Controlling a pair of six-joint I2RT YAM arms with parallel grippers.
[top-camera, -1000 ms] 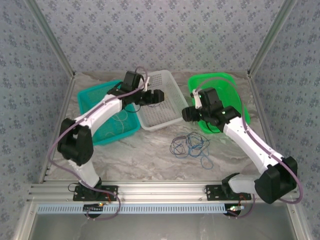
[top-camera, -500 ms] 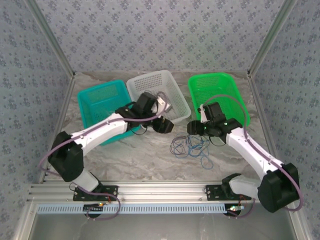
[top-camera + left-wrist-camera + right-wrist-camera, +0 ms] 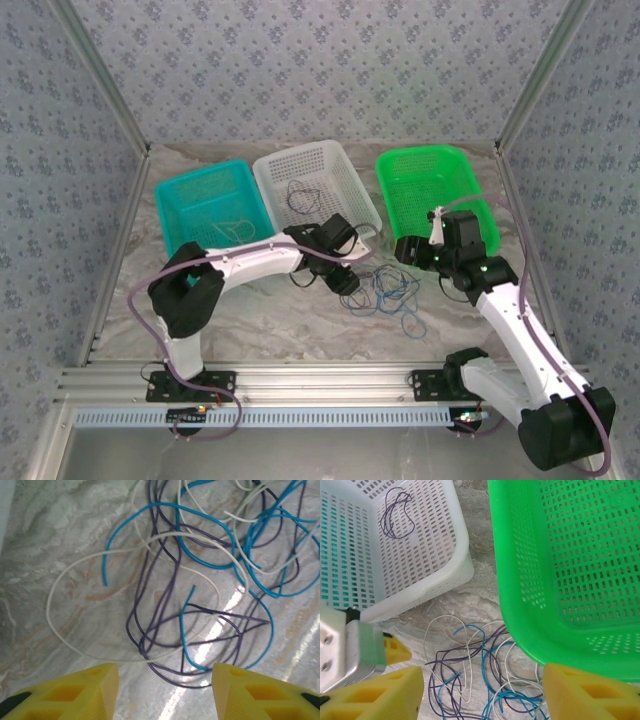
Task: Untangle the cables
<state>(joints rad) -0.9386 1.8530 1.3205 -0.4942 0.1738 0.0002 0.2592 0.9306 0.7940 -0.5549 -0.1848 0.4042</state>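
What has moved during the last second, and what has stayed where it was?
The left gripper left the white basket and came toward the robot, down over the tangled cables; its jaws are open and hold nothing. The right gripper drew back a little from the green basket. The cables, these baskets and the teal basket stayed in place.

Three baskets, two arms, one tangle of cables.

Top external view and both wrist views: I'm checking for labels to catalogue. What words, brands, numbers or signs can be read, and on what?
None. The teal basket, white basket, green basket, cables, left gripper and right gripper bear no readable text.
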